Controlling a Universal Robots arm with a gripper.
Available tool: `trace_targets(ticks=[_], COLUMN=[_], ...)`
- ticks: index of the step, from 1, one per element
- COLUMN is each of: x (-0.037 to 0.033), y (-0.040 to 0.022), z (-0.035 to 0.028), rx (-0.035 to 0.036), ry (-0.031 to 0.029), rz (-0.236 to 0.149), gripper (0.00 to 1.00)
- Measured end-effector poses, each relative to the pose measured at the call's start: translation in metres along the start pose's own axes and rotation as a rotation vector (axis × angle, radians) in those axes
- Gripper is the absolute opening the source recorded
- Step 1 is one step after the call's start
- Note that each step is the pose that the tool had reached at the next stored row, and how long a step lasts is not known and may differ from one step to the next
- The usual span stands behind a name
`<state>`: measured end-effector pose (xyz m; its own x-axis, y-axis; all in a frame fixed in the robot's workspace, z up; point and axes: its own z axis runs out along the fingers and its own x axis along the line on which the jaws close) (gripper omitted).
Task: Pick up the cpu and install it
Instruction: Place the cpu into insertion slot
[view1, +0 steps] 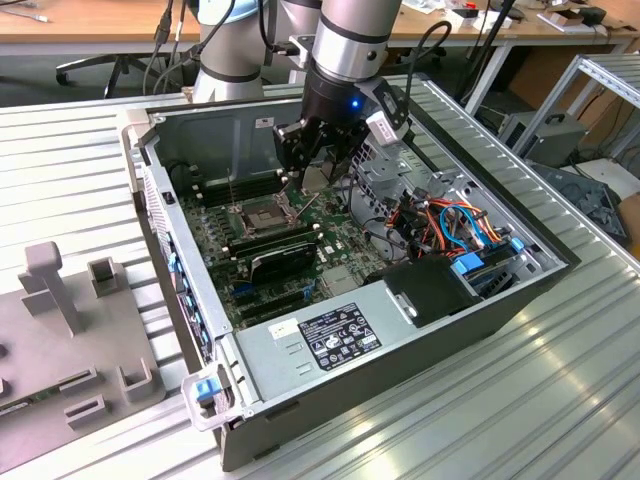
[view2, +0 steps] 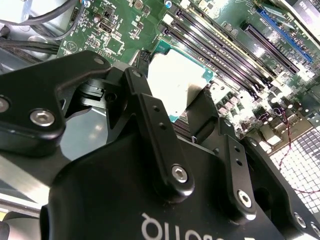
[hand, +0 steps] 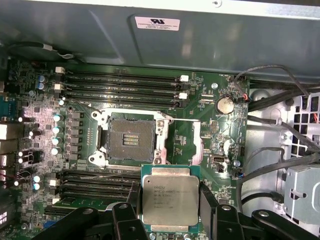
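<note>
**Exterior view:** Your arm's hand (view1: 318, 172) hangs at upper ctr of the frame, inside the open PC case (view1: 400, 350) on the ribbed table (view1: 560, 400), low over the mobo (view1: 290, 250). A small grey square shows between its tips. The socket (view1: 262, 211) lies just left of and below the hand in the frame.

**Second wrist view:** The black fingers (view2: 150, 112) are clamped on opposite edges of the cpu (view2: 175, 80). Its silver lid faces up, and it is held clear above the mobo's long memory slots (view2: 225, 55).

**First wrist view:** Same grip. The cpu (hand: 170, 200) hangs level w/ its lid to the camera, near the socket (hand: 131, 137) but beside it, not over it. The socket is bare, nothing seated in it.

**Status, by these frames:** pick-up looks done. Install isn't, since the chip is in the air and the socket is unfilled.
</note>
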<state>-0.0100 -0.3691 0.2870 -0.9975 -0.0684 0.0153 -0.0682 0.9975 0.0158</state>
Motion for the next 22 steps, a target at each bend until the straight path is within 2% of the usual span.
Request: trace_targets(ticks=[9, 12, 15, 22], x=[0.0, 0.0, 0.0, 0.0], y=[0.0, 0.0, 0.0, 0.0], z=[0.0, 0.0, 0.0002, 0.0008], rx=[0.0002, -0.0002, -0.0007, -0.0013], ry=[0.0002, -0.0001, -0.0007, -0.0015], rz=[-0.011, 0.01, 0.049, 0.102], gripper=[0.55, 0.55, 0.55, 0.55])
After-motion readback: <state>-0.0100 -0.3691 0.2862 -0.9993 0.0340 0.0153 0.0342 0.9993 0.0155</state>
